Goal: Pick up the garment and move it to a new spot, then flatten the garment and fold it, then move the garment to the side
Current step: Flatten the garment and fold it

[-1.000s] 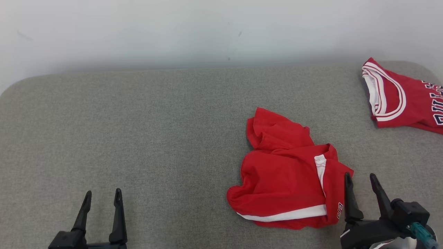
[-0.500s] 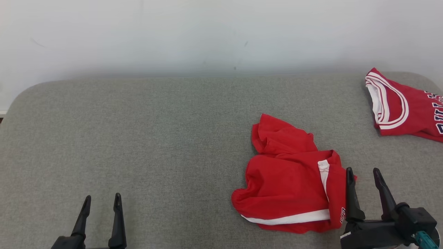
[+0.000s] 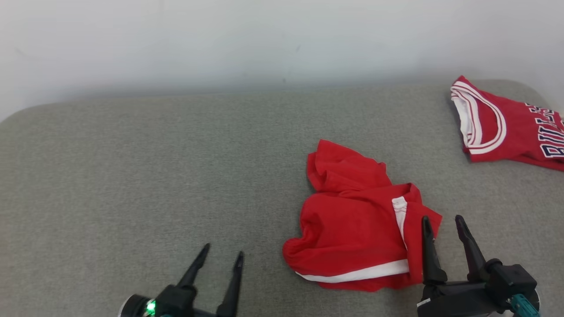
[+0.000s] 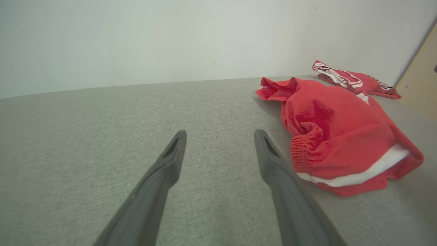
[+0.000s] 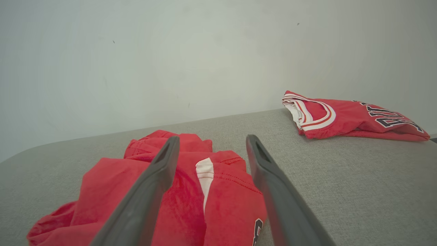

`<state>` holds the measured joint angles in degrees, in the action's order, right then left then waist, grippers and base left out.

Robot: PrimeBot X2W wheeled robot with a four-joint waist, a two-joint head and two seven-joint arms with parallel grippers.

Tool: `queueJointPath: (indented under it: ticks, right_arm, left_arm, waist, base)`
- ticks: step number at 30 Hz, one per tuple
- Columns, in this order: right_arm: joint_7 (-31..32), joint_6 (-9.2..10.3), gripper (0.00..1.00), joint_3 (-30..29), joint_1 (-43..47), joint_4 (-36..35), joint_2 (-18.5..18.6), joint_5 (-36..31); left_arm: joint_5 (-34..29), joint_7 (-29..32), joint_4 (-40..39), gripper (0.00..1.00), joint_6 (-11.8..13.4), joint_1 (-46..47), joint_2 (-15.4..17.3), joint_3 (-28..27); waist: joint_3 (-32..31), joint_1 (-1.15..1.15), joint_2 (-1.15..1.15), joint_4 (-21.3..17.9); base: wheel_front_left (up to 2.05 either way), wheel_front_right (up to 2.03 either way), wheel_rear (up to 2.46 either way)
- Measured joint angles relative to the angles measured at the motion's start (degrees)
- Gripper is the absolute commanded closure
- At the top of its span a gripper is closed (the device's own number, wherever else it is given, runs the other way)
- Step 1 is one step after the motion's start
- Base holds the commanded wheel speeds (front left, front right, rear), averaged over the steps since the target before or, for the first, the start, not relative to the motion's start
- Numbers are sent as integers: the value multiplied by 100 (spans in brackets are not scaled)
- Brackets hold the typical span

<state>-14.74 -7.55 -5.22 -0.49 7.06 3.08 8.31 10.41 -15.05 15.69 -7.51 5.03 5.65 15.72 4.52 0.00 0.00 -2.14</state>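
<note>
Head view has the crumpled red garment (image 3: 357, 237), shorts by the look of the elastic waistband and white stripes, lying on the grey worktop (image 3: 132, 176) right of the middle and towards the near edge. The right tool (image 3: 441, 217) has its fingers spread wide at the garment's right edge. From its wrist view the two fingers straddle the fold beside the short white stripe, though I cannot tell whether they touch the cloth. The left tool (image 3: 223, 249) is also spread wide, holds nothing, and sits low over bare fabric just left of the garment, angled towards it.

To my eye this is the very first step, the pick-up, and nothing is gripped yet. The next move probably calls for the left tool to come in at the garment's near left edge and close on enough layers to lift it, with the right tool staying open. A thin pinch could let the cloth slip out.

No container is involved. A second red jersey (image 3: 506, 127) lies folded at the far right corner, well apart.
</note>
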Motion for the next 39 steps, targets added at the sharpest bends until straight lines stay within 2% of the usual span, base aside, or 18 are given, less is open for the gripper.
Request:
queueJointPath:
  ticks: [11, 16, 17, 18, 19, 24, 32, 39]
  right_arm:
    - [-22, 0, 0, 101, -204, 105, -8, 177]
    - [-24, 0, 0, 89, -241, 64, -7, 230]
    - [-24, 0, 0, 86, -246, 54, -8, 232]
    - [-24, 0, 0, 85, -247, 47, -8, 237]
    - [-24, 0, 0, 76, -247, 46, -8, 238]
    - [-25, 0, 0, 19, -240, 18, -9, 237]
    - [-25, 0, 0, -54, -176, 9, -10, 170]
    - [-25, 0, 0, -8, -140, 54, -10, 146]
  left_arm:
    - [417, 0, 853, 0, 0, 946, 270, 1235]
    - [676, 0, 1282, 2, -1, 1153, 385, 1546]
    - [726, 0, 1341, 23, 0, 1194, 383, 1564]
    - [761, 0, 1391, 65, -1, 1239, 381, 1593]
    - [790, 0, 1444, 100, 0, 1282, 382, 1625]
    - [978, 0, 1483, 100, -1, 1376, 315, 1599]
    - [873, 0, 954, 100, 109, 1316, 387, 756]
    - [757, 0, 470, 100, 254, 773, 541, 24]
  waist:
    - [349, 0, 0, -584]
    - [520, 1, 0, -826]
    - [548, 1, 0, -862]
    - [573, 1, 0, -894]
    - [593, 1, 1, -920]
    - [595, 1, 1, -889]
    - [477, 0, 0, -526]
    - [309, 0, 0, -44]
  base:
    - [0, 0, 0]
    - [0, 0, 0]
    - [0, 0, 0]
    - [0, 0, 0]
    - [0, 0, 0]
    - [0, 0, 0]
    - [0, 0, 0]
    - [0, 0, 0]
